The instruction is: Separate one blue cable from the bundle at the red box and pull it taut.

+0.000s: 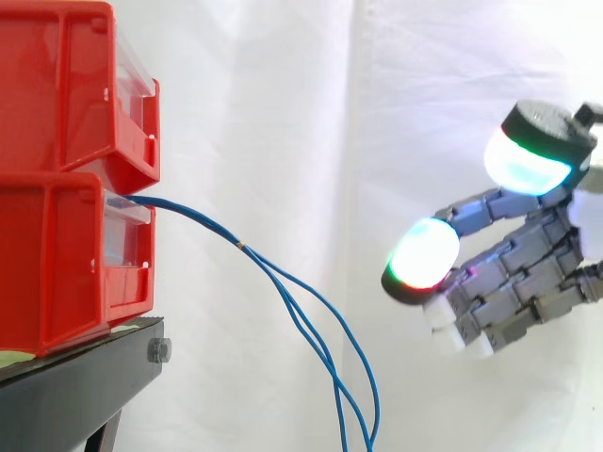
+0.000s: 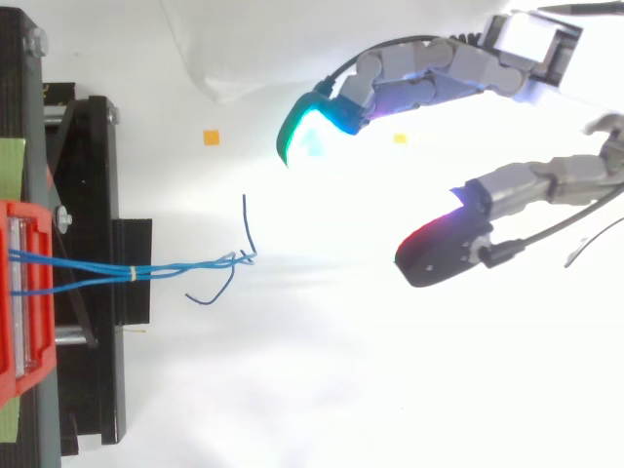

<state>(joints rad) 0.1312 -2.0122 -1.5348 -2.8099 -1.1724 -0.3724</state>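
Backed in the side view by a white curtain (image 1: 283, 141), hung in soft vertical folds. Lit brightly and evenly, without hard shadows. Furnished at lower left with a black stand (image 1: 85, 386), fitted with a silver bolt (image 1: 158, 351) on its front edge. Floored, as seen from above, in plain white (image 2: 322, 390), washed out towards the right. Marked with a small orange square (image 2: 211, 137) and, further right, a smaller yellow square (image 2: 400, 138). Edged at far left with a strip of green tape (image 2: 10, 161).
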